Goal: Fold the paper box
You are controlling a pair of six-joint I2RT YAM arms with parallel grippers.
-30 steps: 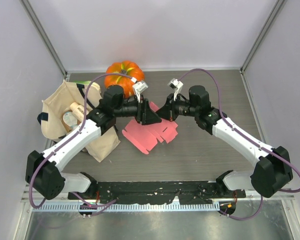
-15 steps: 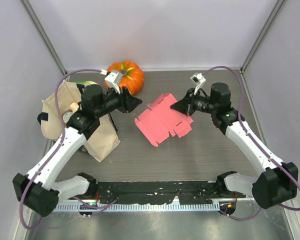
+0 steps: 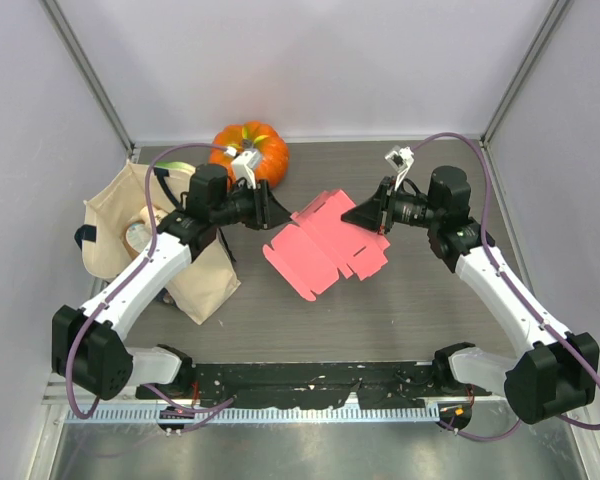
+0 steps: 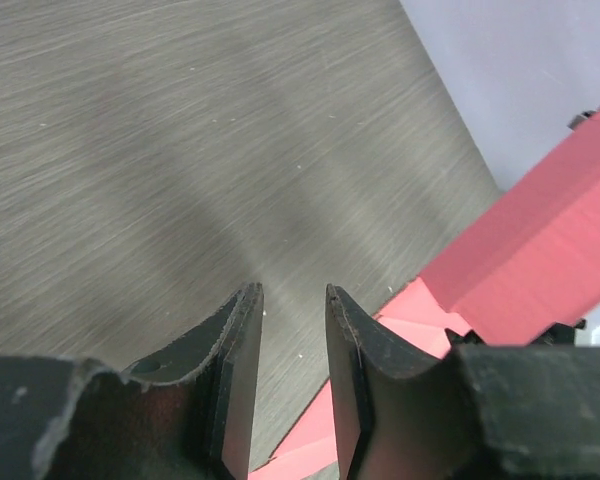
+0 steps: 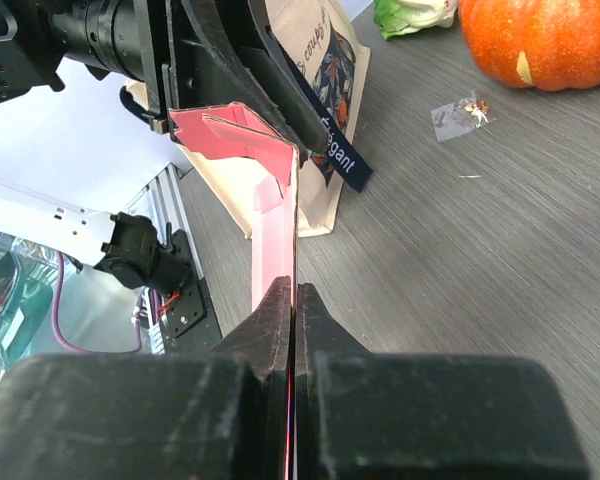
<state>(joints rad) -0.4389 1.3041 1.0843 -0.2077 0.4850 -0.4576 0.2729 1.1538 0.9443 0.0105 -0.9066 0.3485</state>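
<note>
The paper box (image 3: pixel 325 245) is a pink-red creased sheet with tabs, mid-table, its far right edge lifted. My right gripper (image 3: pixel 363 213) is shut on that edge; in the right wrist view the sheet (image 5: pixel 275 240) stands edge-on between the closed jaws of the right gripper (image 5: pixel 294 290). My left gripper (image 3: pixel 277 212) is open and empty, just left of the sheet's far corner, not touching it. In the left wrist view the left gripper (image 4: pixel 293 295) shows a clear gap over bare table, with the pink sheet (image 4: pixel 540 250) to the right.
An orange pumpkin (image 3: pixel 248 148) sits at the back, behind the left gripper. A beige tote bag (image 3: pixel 145 235) with items inside lies at the left under the left arm. A small clear wrapper (image 5: pixel 456 112) lies near the pumpkin.
The right gripper pulled the sheet's edge right and lifted it. The left gripper drew back left, then moved back toward the sheet's far corner.
</note>
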